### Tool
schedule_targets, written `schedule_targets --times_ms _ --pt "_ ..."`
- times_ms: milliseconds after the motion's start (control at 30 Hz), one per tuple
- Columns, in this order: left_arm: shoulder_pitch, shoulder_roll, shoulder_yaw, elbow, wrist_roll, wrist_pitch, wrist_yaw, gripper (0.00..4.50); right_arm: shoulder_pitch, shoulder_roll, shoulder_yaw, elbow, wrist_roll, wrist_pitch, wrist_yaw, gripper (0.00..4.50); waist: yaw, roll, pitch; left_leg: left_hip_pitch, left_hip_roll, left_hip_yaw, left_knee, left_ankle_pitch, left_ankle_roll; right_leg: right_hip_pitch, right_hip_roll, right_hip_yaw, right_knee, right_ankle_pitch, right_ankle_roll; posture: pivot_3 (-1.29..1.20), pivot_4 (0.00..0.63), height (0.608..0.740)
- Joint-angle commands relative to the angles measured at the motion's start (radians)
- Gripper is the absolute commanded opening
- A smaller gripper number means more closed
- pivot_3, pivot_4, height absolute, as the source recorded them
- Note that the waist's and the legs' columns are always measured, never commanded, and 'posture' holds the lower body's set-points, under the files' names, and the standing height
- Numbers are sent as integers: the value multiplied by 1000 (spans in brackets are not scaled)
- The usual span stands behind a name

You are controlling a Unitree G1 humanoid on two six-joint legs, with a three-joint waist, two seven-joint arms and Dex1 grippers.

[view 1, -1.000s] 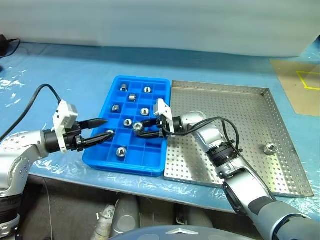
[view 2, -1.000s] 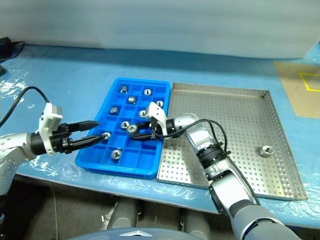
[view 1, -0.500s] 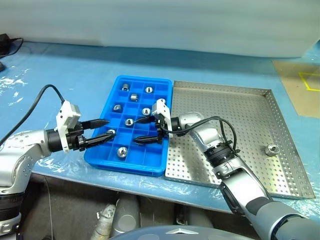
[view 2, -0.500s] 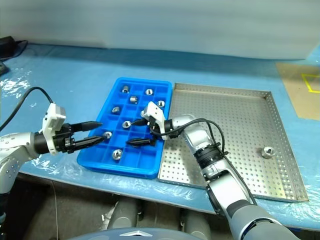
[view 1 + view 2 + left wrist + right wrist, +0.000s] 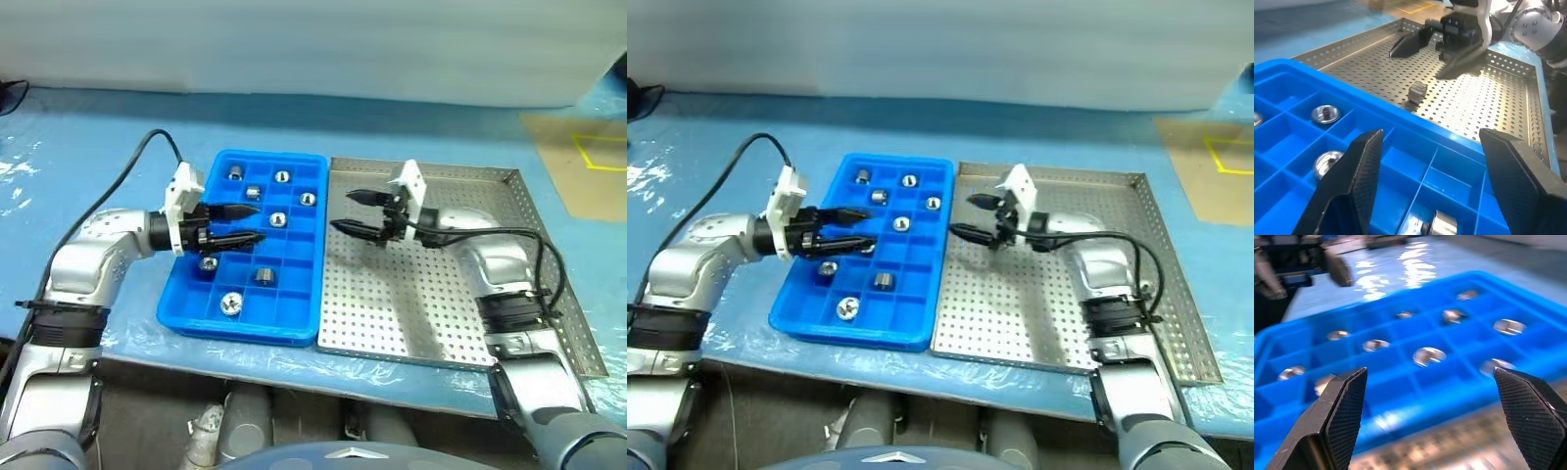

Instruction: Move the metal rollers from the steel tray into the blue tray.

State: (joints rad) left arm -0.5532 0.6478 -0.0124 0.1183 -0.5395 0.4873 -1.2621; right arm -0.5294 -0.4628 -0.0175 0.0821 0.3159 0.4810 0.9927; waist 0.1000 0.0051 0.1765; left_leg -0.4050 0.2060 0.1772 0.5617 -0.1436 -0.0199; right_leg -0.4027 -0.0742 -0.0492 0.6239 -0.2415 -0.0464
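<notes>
We held the right gripper point(image 5: 355, 212) with jaws spread and empty over the steel tray point(image 5: 470, 304), a roller point(image 5: 1417, 92) lying just below it. Left gripper point(image 5: 247, 223), jaws parted and empty, hovered over the blue tray point(image 5: 299, 323); rollers point(image 5: 231, 305) sat from 12 to 6 o'clock.

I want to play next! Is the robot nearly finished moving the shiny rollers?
Nearly. Ten rollers sit in the blue tray. Nothing is in hand: the left gripper and right gripper are open and empty. At least one roller is left on the steel tray.
</notes>
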Motion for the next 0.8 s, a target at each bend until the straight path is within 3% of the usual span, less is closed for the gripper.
schedule_targets --times_ms 33,333,533,800 --pt "-93 -52 -56 116 47 -77 -72 3324 108 -28 -90 -113 28 24 -91 4262 -8 0 0 0 0 0 0 0 0 0 0 0 0 0 0 -218 150 740" --pt "-172 -106 -83 238 93 -122 -144 3324 226 22 -71 -231 46 47 -210 4262 -88 0 0 2 1 0 1 -3 4 -1 1 2 0 0 0 -296 150 740" --pt "-143 -89 -68 206 94 -104 -151 3324 207 37 -41 -176 27 16 -229 4262 -85 0 0 2 1 0 1 -3 6 0 1 3 0 0 0 -255 150 740" --pt "-70 -58 -36 108 78 -65 -113 3324 132 76 12 61 -43 -115 -242 4262 -82 0 0 1 1 0 2 -4 7 0 0 3 0 0 0 -180 150 740"
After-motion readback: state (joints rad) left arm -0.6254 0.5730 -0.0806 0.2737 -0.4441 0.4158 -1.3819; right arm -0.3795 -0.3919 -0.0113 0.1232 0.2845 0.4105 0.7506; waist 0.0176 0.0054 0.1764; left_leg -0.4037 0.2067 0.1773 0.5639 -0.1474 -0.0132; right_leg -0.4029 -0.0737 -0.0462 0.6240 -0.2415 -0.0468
